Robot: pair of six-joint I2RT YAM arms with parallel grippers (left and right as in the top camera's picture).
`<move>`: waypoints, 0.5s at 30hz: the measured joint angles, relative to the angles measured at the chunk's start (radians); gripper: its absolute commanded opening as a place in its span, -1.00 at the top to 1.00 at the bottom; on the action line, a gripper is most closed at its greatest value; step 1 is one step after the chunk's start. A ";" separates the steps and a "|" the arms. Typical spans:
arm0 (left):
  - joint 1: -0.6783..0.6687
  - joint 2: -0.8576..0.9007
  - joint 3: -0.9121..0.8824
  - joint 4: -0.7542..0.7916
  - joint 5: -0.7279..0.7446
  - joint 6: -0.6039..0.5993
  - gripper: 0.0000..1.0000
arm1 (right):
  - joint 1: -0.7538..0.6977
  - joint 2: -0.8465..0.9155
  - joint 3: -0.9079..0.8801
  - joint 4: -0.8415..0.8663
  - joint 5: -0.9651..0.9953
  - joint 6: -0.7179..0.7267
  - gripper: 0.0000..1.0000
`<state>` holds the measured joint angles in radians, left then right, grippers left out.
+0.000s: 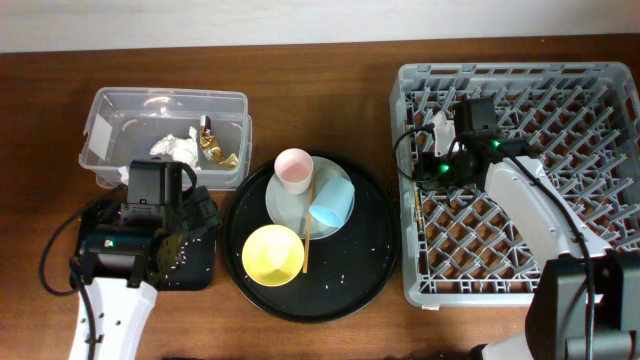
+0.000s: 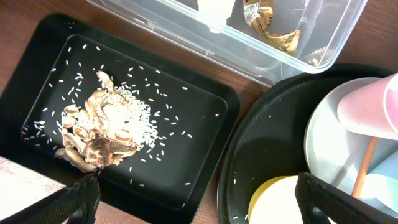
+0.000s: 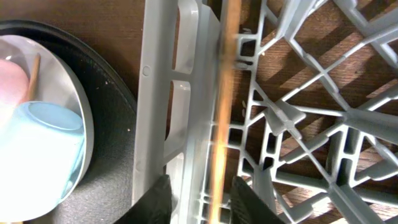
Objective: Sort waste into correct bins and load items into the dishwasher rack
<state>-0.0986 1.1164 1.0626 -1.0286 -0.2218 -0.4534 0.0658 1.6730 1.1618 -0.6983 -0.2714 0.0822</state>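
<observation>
My left gripper (image 2: 196, 193) is open and empty, high over the small black tray (image 2: 205, 124) that holds beige food scraps (image 2: 102, 134) and rice grains. The clear tub (image 1: 120, 110) holds the white tissue (image 1: 178, 148) and gold wrapper (image 1: 218, 150). My right gripper (image 3: 199, 199) is open at the grey rack's (image 1: 560, 130) left edge. A blurred chopstick (image 3: 222, 112) lies between its jaws, touching neither. The plate (image 1: 285, 205) carries the pink cup (image 1: 294, 168), the blue cup (image 1: 332, 203) and the other chopstick (image 1: 308, 230). The yellow bowl (image 1: 272, 253) sits beside it.
The large round black tray (image 1: 360, 270) under the plate and bowl lies between the small tray and the rack, with rice grains scattered on it. The right arm reaches across the rack's pegs. The table is dark wood.
</observation>
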 measured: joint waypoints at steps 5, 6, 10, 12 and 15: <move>0.000 0.000 0.000 0.002 0.000 0.000 -0.99 | 0.000 -0.001 0.110 -0.146 -0.004 0.000 0.32; 0.000 0.000 0.000 0.000 0.000 0.000 -0.99 | 0.004 -0.010 0.180 -0.203 -0.008 0.000 0.33; 0.000 0.000 0.000 0.000 0.000 0.000 -0.99 | 0.128 -0.034 0.274 -0.327 -0.006 0.000 0.33; 0.000 0.000 0.000 0.000 0.000 0.000 -0.99 | 0.279 -0.035 0.275 -0.326 -0.008 0.035 0.33; 0.000 0.000 0.000 0.000 0.000 0.000 -0.99 | 0.489 -0.035 0.275 -0.259 0.003 0.238 0.34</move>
<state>-0.0986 1.1164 1.0626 -1.0286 -0.2218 -0.4534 0.5545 1.6382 1.4364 -0.9569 -0.2687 0.3206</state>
